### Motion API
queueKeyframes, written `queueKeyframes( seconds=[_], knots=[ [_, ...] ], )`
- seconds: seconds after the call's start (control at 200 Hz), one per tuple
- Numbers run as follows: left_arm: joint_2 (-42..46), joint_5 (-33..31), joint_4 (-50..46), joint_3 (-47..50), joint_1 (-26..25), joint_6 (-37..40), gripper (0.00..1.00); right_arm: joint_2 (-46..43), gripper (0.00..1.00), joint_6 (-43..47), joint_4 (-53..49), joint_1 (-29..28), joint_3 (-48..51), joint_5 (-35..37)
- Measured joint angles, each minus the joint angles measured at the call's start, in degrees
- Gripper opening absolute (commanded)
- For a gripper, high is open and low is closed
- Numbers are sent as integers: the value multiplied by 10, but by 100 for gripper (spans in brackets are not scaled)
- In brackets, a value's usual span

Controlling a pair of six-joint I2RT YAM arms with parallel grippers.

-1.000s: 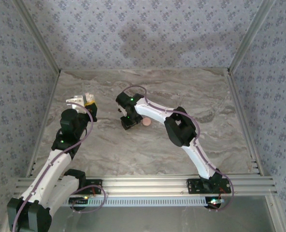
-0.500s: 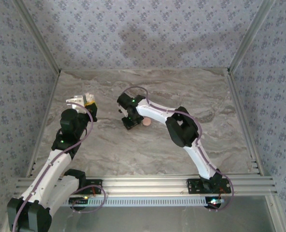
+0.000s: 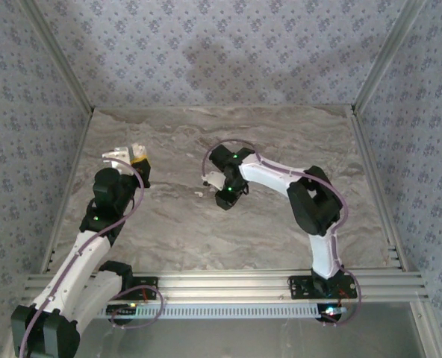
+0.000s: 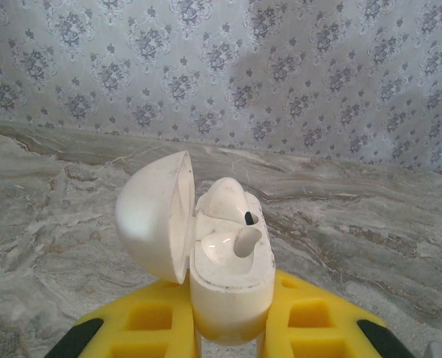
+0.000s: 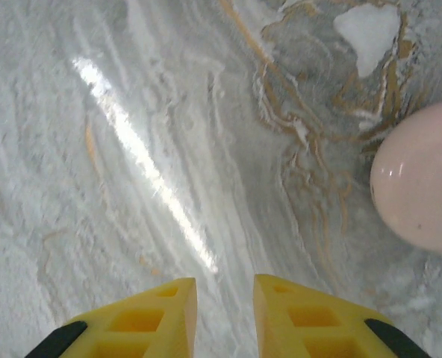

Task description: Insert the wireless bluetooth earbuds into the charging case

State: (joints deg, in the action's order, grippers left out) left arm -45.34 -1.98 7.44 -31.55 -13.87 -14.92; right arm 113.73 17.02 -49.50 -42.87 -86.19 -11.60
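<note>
Over on the left side of the table (image 3: 169, 239), my left gripper (image 4: 228, 332) is clamping the charging case (image 4: 232, 280) upright. Its lid (image 4: 154, 216) is hanging open, and a whitish earbud (image 4: 225, 200) is already sitting in it, glossy and rounded. An empty earbud slot is showing just beside it. Near the middle of the table, a pale speck that I am taking for the loose earbud (image 3: 199, 193) is lying on the marble. My right gripper (image 5: 225, 298) is hovering low just to its right, fingers nearly together, with a narrow gap and nothing between them. A pink puck (image 5: 419, 175) is showing at the edge of the right wrist view, near the fingers, and I am treating it as no part of the job. I am judging this as the pick-up step for the loose bud. The next move is calling for shifting the right gripper over the speck, spreading the fingers a little, and pinching gently, since something so small and smooth is likely to slip or skitter away.
</note>
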Motion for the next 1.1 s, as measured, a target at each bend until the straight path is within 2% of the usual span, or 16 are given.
queueKeyframes(
  seconds=[0.085, 0.19, 0.465, 0.605, 0.834, 1.104],
  knots=[
    [0, 2, 0, 0, 0, 0, 14, 0, 29, -7, -8, 2, -13, 2],
    [0, 2, 0, 0, 0, 0, 14, 23, 29, -64, -28, 8, -71, 4],
    [2, 2, 0, 0, 0, 0, 14, 65, 32, -334, -30, -12, -178, 20],
    [2, 2, 0, 0, 1, 0, 14, 101, 34, -431, -35, -28, -214, 37],
    [2, 2, 0, 0, 9, 1, 14, 162, 40, -504, -46, -38, -256, 54],
    [1, 6, 0, 0, 16, 1, 14, 202, 39, -528, -50, -40, -287, 58]
  ],
)
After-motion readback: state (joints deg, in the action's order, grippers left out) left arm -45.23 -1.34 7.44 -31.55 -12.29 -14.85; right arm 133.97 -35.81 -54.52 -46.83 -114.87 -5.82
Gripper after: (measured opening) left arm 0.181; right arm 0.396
